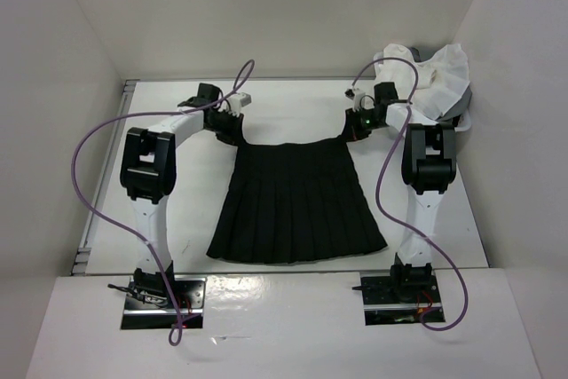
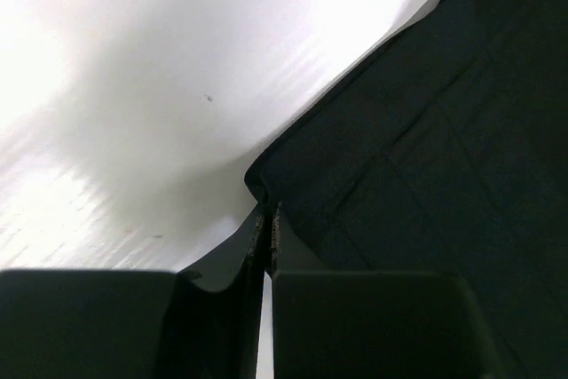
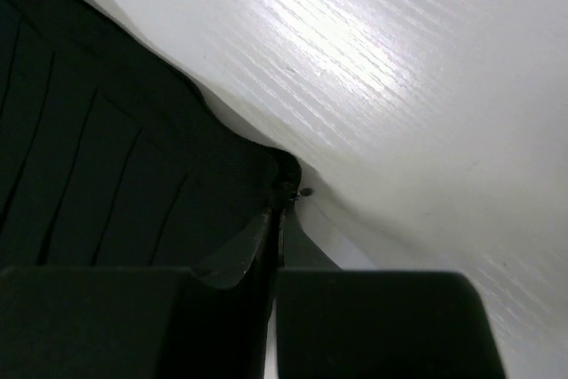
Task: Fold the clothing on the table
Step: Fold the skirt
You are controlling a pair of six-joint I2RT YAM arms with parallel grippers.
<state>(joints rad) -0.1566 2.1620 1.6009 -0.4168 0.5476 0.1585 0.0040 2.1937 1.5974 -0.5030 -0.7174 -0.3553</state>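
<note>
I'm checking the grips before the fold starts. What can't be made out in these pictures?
Top view: the tips of the left end effector and right end effector, hidden by their own wrists where they meet the skirt.
Wrist views: how much fabric sits between the shut fingers, too dark and blurred; most of the skirt is cut off by the edges.
Top view: what lies under the cloths, which cover it.
</note>
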